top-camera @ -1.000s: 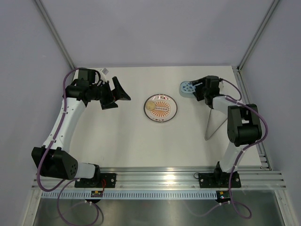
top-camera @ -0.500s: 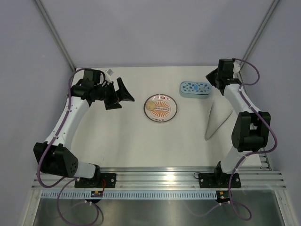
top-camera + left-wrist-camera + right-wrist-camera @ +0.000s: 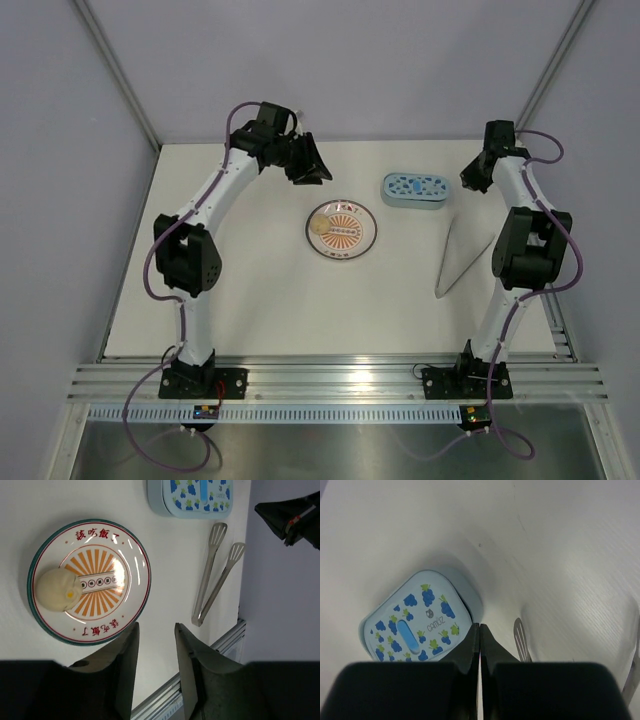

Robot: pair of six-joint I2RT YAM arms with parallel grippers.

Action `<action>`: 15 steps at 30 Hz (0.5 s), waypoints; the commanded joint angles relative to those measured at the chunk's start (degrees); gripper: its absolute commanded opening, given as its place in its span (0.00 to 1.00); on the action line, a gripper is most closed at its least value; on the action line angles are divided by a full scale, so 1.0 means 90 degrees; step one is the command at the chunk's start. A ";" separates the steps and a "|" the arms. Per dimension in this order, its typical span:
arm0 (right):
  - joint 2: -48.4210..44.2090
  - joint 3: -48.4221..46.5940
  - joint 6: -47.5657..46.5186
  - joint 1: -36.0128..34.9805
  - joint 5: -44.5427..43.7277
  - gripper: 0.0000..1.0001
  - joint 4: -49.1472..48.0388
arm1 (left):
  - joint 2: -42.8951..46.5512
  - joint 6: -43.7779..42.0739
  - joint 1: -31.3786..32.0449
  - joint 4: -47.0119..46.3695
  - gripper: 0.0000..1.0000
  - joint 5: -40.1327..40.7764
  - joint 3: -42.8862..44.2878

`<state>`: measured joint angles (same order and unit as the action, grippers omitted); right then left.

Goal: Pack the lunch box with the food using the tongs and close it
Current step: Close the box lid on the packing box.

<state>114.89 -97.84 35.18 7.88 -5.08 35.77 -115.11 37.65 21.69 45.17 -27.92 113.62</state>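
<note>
Silvery metal tongs (image 3: 207, 575) lay on the worktop (image 3: 260, 290) at the right, well apart from both hands, with their slotted tips toward the lunch box (image 3: 190, 497). They were judged light, stiff and springy, and slick on the bare metal. A hold across both arms partway along was judged best, so that a squeeze would bring the tips together.

One pale round bun (image 3: 54, 590) was seen on the sunburst plate (image 3: 131, 550) near the middle of the worktop. It was judged soft and easily dented, so only a gentle pinch was called for. The pale-blue plastic box stood at the back right with its grape-printed lid (image 3: 415, 622) seated on it. It was judged light and likely to slide, and the lid would have to be taken off at its rim first.

The left hand (image 3: 155, 630) was held above the plate's edge, its fingers somewhat apart with nothing between them. The right hand (image 3: 479, 630) was pressed together on nothing, beside the box's right end.

A second before, the left arm had been folded over the left side of the worktop. It had since been stretched toward the back. The right hand had been down at the box and had since been drawn off toward the back right corner. Plate, bun and tongs were found unmoved.
</note>
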 commanded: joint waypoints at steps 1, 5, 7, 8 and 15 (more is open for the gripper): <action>0.0271 -0.0563 -0.0402 -0.0026 -0.0129 0.00 0.0654 | -0.0977 0.0230 0.0147 -0.0018 0.35 0.0153 0.1267; 0.0768 -0.1031 -0.0481 -0.0026 0.0008 0.00 0.0947 | -0.1799 0.0465 0.0324 -0.0601 0.41 0.0036 0.1837; 0.0886 -0.1120 -0.0500 -0.0026 0.0124 0.00 0.0996 | -0.2140 0.0756 0.0402 -0.0944 0.47 -0.0110 0.1858; 0.0945 -0.1130 -0.0510 -0.0026 0.0164 0.00 0.0958 | -0.2238 0.0865 0.0412 -0.1352 0.50 -0.0197 0.1848; 0.1131 -0.1189 -0.0579 -0.0026 0.0535 0.00 0.0821 | -0.3254 0.1500 0.0695 -0.2216 0.54 -0.0628 0.2500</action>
<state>124.70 -105.75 31.51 7.88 -2.28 42.98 -142.26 47.66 26.94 32.32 -30.39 130.32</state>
